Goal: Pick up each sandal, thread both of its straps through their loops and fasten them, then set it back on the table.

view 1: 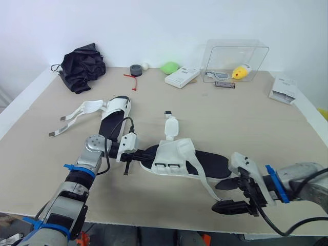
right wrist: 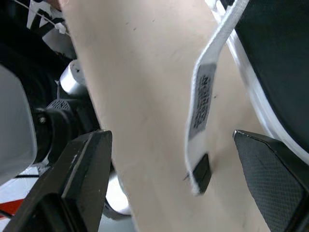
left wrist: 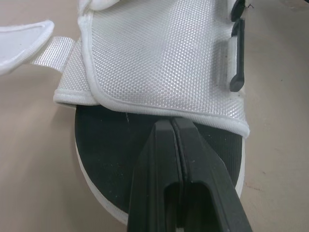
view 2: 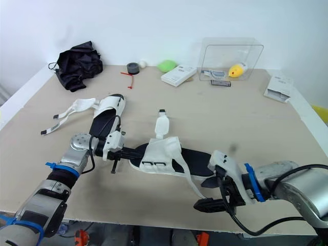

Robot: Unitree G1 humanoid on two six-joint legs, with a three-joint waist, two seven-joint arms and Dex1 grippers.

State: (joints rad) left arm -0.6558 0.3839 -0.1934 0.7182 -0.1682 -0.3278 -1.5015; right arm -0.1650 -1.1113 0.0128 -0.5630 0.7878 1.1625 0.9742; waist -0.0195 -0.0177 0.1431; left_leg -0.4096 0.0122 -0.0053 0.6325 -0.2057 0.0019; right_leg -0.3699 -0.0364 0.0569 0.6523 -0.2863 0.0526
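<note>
Table (view 1: 230, 118): sandal (view 1: 174, 156) touched at toe by left gripper (view 1: 147, 154) (closed, empty); strap (right wrist: 204, 96) flanked by spread right gripper (view 1: 223, 197).

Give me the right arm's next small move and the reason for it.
Probably close the right tool on the loose white webbing strap. Its black-tipped end lies between that tool's open fingers, apart from both. The strap trails from the white mesh sandal with the black footbed, and the shut left tool sits at that sandal's toe end.
</note>
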